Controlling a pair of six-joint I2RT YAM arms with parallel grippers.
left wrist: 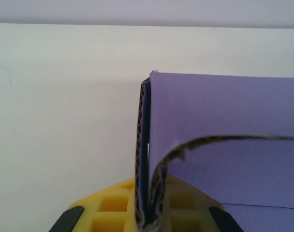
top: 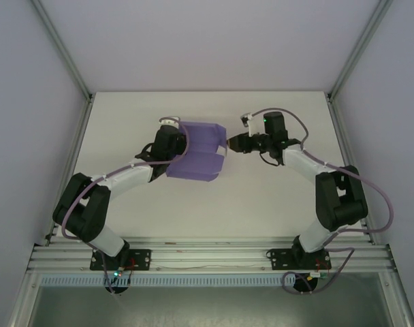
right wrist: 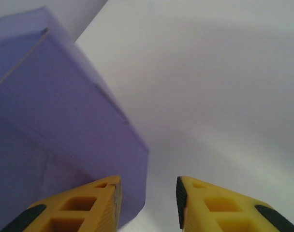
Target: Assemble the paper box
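The paper box [top: 197,151] is a lavender corrugated piece, partly folded, at the table's middle. My left gripper [top: 171,145] is shut on its left edge; in the left wrist view the yellow fingers [left wrist: 113,203] pinch two cardboard layers [left wrist: 146,193], one curling rightward over a purple panel [left wrist: 224,106]. My right gripper [top: 229,144] stands open at the box's right edge. In the right wrist view, the box's purple wall [right wrist: 65,135] fills the left, its corner reaching past the left finger [right wrist: 96,200] into the gap; the right finger [right wrist: 210,203] is clear of it.
The white table [top: 125,116] is ringed by an aluminium frame with posts [top: 64,48] at the back corners and pale walls. A rail [top: 207,255] runs along the near edge by both arm bases.
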